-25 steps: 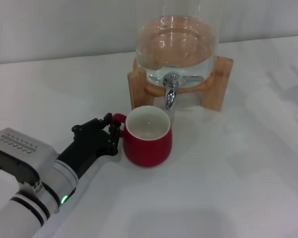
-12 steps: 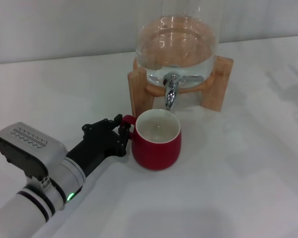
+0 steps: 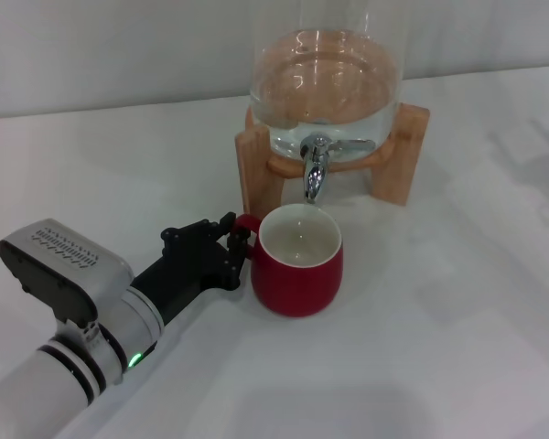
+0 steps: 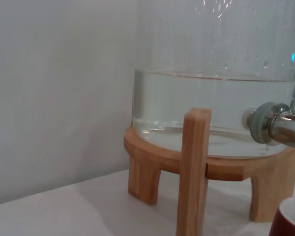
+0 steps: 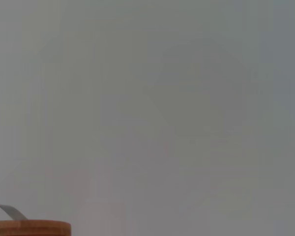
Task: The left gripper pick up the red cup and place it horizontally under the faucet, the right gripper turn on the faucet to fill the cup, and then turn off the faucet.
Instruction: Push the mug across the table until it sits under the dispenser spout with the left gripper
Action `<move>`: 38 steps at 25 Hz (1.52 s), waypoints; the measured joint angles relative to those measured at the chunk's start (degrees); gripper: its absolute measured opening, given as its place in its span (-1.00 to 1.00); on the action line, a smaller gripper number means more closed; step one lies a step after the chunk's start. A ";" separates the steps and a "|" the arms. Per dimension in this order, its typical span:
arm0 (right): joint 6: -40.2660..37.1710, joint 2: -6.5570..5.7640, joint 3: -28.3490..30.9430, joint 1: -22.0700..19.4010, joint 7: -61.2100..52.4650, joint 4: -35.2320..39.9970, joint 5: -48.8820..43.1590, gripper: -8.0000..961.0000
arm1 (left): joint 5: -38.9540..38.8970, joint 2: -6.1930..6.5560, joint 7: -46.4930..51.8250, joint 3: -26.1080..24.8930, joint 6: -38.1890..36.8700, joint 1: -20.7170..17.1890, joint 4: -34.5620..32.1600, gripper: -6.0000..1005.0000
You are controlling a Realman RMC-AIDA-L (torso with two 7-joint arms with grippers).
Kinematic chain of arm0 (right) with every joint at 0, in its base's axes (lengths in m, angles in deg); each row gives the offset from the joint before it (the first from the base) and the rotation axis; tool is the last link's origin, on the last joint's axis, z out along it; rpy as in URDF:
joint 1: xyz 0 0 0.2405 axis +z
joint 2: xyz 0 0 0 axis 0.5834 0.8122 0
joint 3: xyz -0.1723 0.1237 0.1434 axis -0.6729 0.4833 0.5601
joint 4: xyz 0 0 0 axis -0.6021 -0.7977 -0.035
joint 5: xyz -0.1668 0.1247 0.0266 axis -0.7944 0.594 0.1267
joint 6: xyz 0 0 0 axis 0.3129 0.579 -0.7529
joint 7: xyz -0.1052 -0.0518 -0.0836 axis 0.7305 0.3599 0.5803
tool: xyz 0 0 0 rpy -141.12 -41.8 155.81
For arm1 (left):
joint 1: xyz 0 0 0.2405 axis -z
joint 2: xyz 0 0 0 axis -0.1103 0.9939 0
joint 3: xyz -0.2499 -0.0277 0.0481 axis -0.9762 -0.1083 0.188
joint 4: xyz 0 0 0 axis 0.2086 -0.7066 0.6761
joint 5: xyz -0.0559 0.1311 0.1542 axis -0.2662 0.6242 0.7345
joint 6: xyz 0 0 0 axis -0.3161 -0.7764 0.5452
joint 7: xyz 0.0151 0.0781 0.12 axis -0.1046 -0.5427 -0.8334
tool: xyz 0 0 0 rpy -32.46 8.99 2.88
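The red cup [image 3: 297, 265] stands upright on the white table, white inside, just in front of and below the faucet [image 3: 316, 174]. Its small loop handle points towards my left gripper [image 3: 236, 240], which is shut on the handle. The faucet is a chrome spigot with a lever handle on a clear glass jar [image 3: 325, 87] holding water. In the left wrist view the spigot [image 4: 278, 128] and a bit of the cup's rim [image 4: 290, 221] show at the edge. My right gripper is out of view.
The jar rests on a wooden stand [image 3: 393, 165] with upright legs; one leg [image 3: 254, 174] is close behind the cup's handle. The stand also shows in the left wrist view [image 4: 194, 167]. A grey wall runs behind the table.
My left gripper has moved the cup to the right and a little nearer, bringing its mouth under the spigot. The faucet lever has not moved.
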 joint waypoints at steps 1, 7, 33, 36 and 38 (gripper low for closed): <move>0.00 -0.01 0.00 0.00 0.00 0.00 -0.03 0.62 | 0.01 -0.02 0.05 -0.02 0.01 0.10 -0.18 -0.67; 0.00 -0.06 0.00 -0.15 0.00 0.00 -0.05 0.61 | 0.03 0.00 0.49 -0.08 0.03 0.60 -0.60 -0.67; 0.06 -0.19 0.00 -0.01 0.00 0.00 0.24 0.58 | 0.56 0.01 1.34 0.23 0.61 4.31 -2.80 -0.67; 0.05 -0.19 0.00 -0.01 0.00 0.00 0.29 0.57 | 0.88 -0.06 1.34 0.25 0.63 4.49 -2.80 -0.67; 0.03 -0.20 0.00 0.02 0.00 0.00 0.33 0.57 | 0.93 -0.07 1.34 0.30 0.63 4.59 -2.80 -0.67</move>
